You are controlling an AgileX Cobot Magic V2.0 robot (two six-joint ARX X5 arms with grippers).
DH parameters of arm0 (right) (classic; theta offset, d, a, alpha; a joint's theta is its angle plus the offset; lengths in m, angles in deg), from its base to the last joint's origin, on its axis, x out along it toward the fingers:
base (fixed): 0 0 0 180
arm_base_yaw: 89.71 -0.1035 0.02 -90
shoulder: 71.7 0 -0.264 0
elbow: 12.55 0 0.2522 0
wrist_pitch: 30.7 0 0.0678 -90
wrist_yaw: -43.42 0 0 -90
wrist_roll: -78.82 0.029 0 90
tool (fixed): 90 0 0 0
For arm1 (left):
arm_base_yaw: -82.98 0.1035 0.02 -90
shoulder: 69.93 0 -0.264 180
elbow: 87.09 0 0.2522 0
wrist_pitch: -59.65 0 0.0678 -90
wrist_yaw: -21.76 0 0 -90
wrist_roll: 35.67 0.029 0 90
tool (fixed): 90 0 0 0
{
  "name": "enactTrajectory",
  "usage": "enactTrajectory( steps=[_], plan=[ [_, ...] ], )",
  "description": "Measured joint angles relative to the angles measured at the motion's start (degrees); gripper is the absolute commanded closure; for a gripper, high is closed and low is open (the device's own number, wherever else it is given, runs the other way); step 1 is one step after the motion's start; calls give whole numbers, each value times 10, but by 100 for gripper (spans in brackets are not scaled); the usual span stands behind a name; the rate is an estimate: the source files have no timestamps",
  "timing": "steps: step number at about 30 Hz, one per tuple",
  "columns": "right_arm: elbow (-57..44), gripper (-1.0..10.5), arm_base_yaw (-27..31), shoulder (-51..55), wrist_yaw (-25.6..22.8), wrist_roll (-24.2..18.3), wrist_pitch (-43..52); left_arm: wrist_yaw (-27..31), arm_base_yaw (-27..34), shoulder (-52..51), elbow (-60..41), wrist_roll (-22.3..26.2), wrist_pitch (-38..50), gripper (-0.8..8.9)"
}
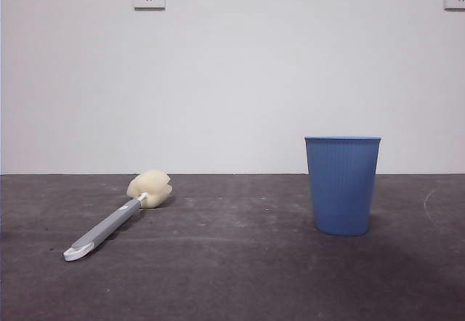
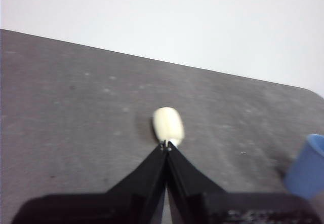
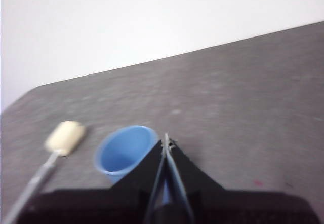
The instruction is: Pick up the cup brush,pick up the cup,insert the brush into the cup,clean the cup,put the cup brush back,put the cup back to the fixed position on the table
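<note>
Dark grey surface (image 1: 232,277) holds the cup brush (image 1: 116,221) and cup (image 1: 342,184) untouched; both my jaws are together, so opening over the brush handle comes first.

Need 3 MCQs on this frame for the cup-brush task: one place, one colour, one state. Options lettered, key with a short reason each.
1. Where is the cup brush?
A. Lying on the table, apart from the cup
B. Standing inside the cup
C. Held in a gripper

2. What colour is the brush's sponge head?
A. Blue
B. Cream-yellow
C. Black

3. How does the cup stand?
A. Tipped on its side
B. Upside down
C. Upright, mouth open upward

Key:
1 A, the front view shows it flat on the table with a bare gap to the cup.
2 B, the head is pale cream in all views.
3 C, the rim is on top in the front view and the right wrist view looks into the open mouth.
</note>
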State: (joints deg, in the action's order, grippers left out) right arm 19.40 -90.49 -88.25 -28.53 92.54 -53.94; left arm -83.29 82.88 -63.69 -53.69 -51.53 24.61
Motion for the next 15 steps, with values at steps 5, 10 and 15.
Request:
enactTrajectory(
  steps=[5,10,15],
  plan=[
    [107,959,0,-90,77,-26,-70,-60,0,68,91,-3,-56,820],
    [219,959,-3,-159,117,-77,-183,-130,0,144,177,0,-99,820],
    [330,958,-11,-208,120,-141,-325,-151,0,210,264,38,-191,820]
  ],
)
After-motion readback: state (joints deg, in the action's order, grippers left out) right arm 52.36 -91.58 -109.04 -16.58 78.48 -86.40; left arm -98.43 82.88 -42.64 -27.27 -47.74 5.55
